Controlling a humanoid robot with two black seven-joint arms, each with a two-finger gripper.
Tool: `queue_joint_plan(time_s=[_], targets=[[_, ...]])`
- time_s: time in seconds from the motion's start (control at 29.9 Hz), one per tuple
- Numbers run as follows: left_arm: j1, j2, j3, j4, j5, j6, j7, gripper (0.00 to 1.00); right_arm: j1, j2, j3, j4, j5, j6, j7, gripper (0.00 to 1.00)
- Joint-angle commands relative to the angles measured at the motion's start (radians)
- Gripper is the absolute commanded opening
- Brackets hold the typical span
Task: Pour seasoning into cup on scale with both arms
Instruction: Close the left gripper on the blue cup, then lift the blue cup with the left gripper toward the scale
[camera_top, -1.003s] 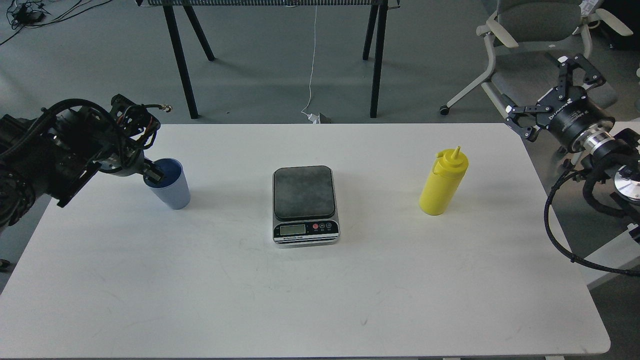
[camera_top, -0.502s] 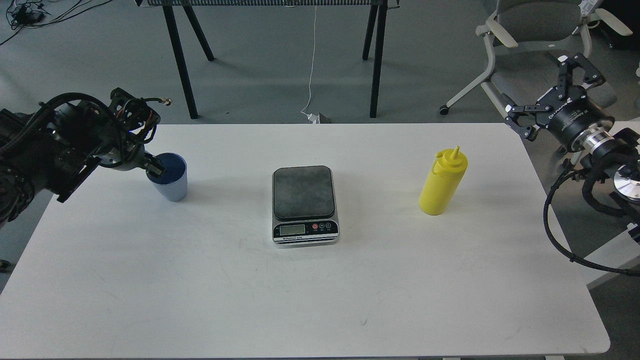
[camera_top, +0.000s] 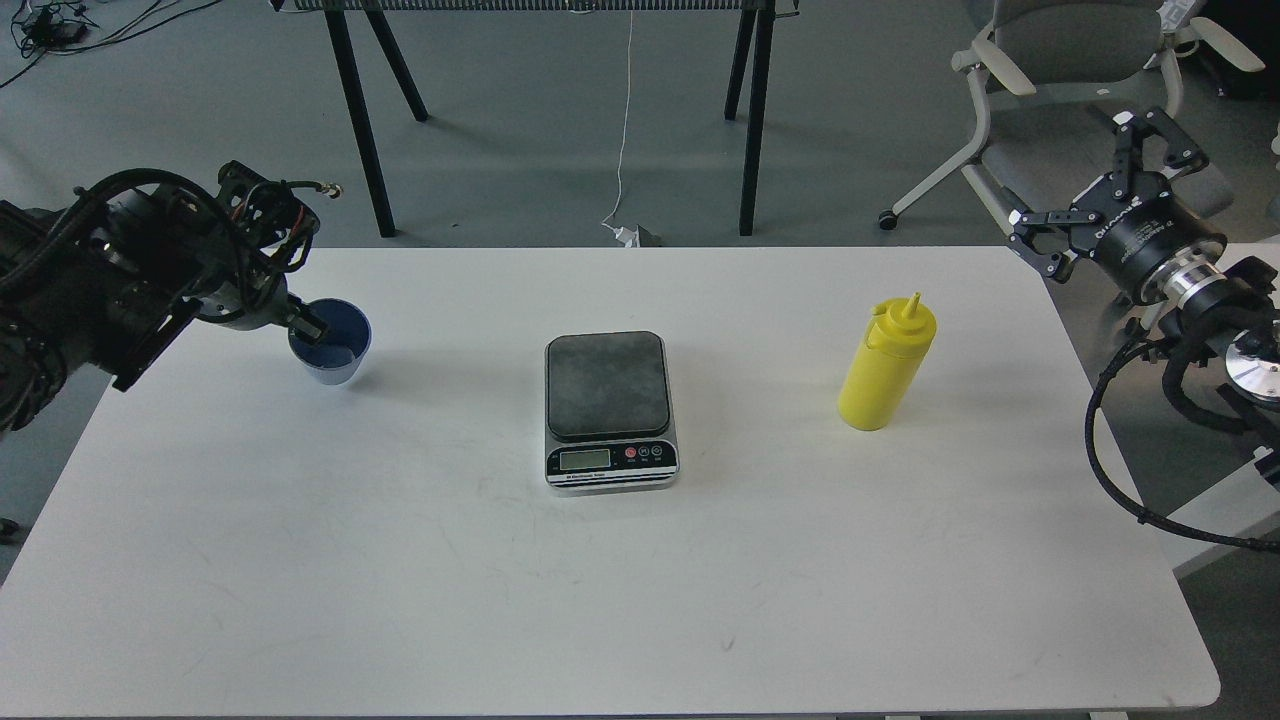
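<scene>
Seasoning (camera_top: 887, 366) is seen upright and capped on the right of the bench (camera_top: 600, 600), untouched, well apart from the scale (camera_top: 610, 410) at the centre, whose platform is bare. At the far left, the cup (camera_top: 330, 343) is gripped at its rim by the left end effector (camera_top: 305, 325) and appears lifted. The right end effector (camera_top: 1110, 195) is spread wide, off the bench's far right corner. Placing the cup, fetching the bottle and pouring are judged left.
</scene>
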Motion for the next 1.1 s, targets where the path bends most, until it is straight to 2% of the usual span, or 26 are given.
queue_joint_plan(time_s=[0.0, 0.2, 0.3, 0.8, 1.07], targets=[[-0.001, 0.000, 0.000, 0.001, 0.000, -0.001, 0.000, 0.05, 0.000, -0.001, 0.002, -0.001, 0.000, 0.000, 0.000, 0.99], [-0.025, 0.002, -0.003, -0.012, 0.000, -0.016, 0.000, 0.05, 0.000, 0.005, 0.002, -0.001, 0.000, 0.000, 0.000, 0.99], [-0.071, 0.008, -0.009, -0.079, 0.000, -0.045, 0.000, 0.05, 0.000, 0.007, 0.002, -0.001, 0.000, 0.000, 0.000, 0.99], [-0.313, 0.026, -0.019, -0.389, -0.080, -0.045, 0.000, 0.06, 0.000, 0.008, -0.007, -0.011, 0.000, 0.000, 0.000, 0.99], [-0.376, -0.027, -0.019, -0.463, -0.083, -0.045, 0.000, 0.06, 0.000, 0.010, -0.009, -0.011, 0.000, 0.000, 0.000, 0.99]])
